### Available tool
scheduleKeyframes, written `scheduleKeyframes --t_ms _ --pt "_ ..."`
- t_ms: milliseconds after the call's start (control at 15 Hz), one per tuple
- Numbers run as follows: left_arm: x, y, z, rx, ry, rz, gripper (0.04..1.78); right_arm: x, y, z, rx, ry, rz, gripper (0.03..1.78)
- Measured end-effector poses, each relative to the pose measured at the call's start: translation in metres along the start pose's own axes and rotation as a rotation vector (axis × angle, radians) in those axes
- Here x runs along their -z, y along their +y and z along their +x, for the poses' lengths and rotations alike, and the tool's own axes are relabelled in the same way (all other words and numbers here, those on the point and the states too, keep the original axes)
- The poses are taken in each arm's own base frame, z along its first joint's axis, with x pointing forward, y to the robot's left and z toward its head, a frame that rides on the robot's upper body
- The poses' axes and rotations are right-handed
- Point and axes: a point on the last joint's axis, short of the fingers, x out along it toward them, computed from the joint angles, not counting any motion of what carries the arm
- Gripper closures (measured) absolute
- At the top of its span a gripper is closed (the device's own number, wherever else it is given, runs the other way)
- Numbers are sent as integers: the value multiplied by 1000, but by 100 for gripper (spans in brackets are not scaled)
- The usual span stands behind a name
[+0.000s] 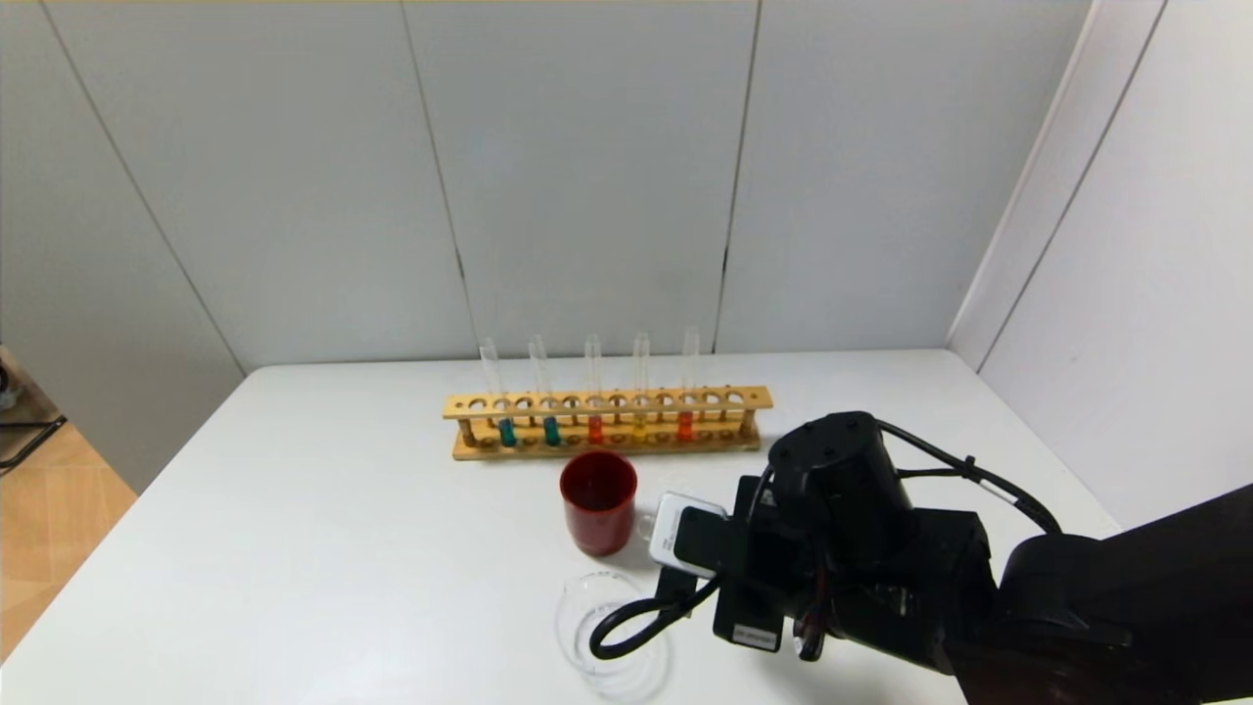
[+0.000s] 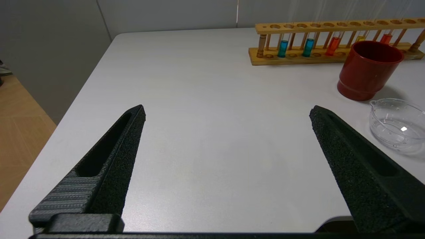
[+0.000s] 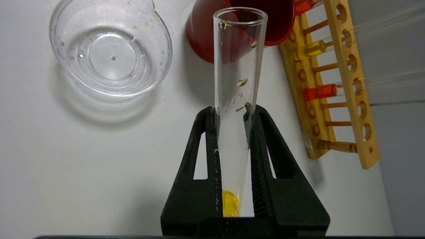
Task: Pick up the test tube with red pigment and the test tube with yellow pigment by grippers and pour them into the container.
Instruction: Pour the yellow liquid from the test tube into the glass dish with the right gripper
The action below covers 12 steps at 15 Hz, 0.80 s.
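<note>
My right gripper point(image 3: 232, 111) is shut on a test tube with yellow pigment point(image 3: 237, 66). A little yellow liquid sits at the tube's closed end, deep between the fingers. Its open mouth overlaps the red cup's rim. The clear glass container point(image 3: 66, 71) stands beside the tube's mouth and holds no coloured liquid. In the head view the right arm point(image 1: 832, 548) hides its fingers beside the container point(image 1: 578, 636). In the rack stand two red tubes point(image 1: 594, 429) point(image 1: 685, 426) and one yellow tube point(image 1: 639, 428). My left gripper point(image 2: 227, 111) is open and empty over bare table.
A wooden rack point(image 1: 607, 403) stands at the back of the white table point(image 1: 343, 548) and also holds two teal tubes point(image 1: 506, 431). A dark red cup point(image 1: 598, 499) stands between the rack and the container. Grey wall panels close off the back and right.
</note>
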Motion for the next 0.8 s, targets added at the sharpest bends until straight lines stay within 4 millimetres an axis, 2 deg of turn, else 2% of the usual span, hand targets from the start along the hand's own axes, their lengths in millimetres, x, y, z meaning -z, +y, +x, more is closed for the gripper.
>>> scheduleKeyframes --t_ms 333,800 --pt "0 0 0 0 0 0 7 -7 15 8 22 61 -133 148" --pt "0 0 0 0 0 0 7 -7 22 24 60 144 -263 148"
